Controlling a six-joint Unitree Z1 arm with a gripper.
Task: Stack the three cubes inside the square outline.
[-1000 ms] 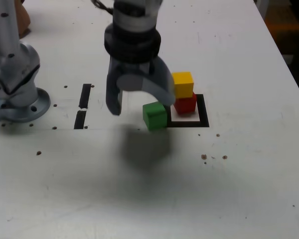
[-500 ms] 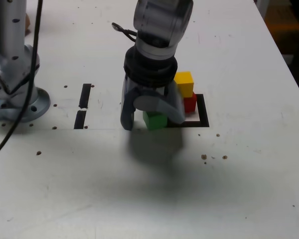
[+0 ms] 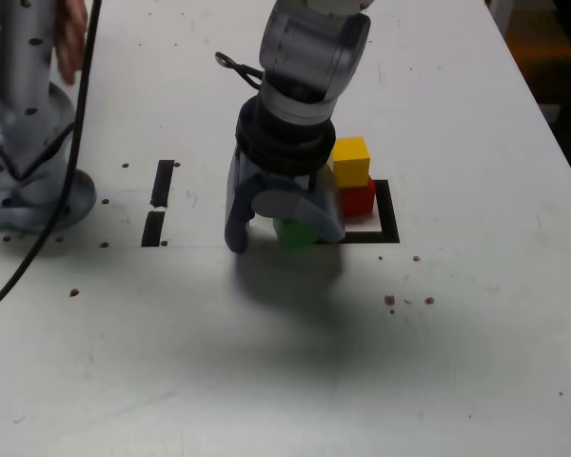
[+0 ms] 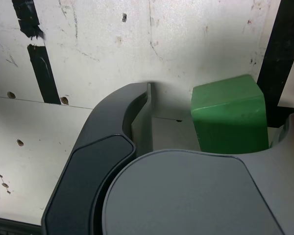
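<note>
My pincer [image 3: 283,227] hangs low over the white desk [image 3: 457,362], pointing down, its jaws spread wide apart and clamped on nothing. The green cube [image 3: 295,231] sits on the desk between the jaws; in the wrist view the green cube [image 4: 230,115] lies nearer one jaw, with a clear gap to the other. Just beside it, on the exterior view's right, lies the square outline [image 3: 388,221] of black tape. Inside that outline stands the red cube [image 3: 358,198], and the yellow cube [image 3: 351,159] rests on top of it, slightly askew. Two short black strips [image 3: 158,203] lie on the desk at the exterior view's left, between the pincer and the arm's base [image 3: 24,181].
</note>
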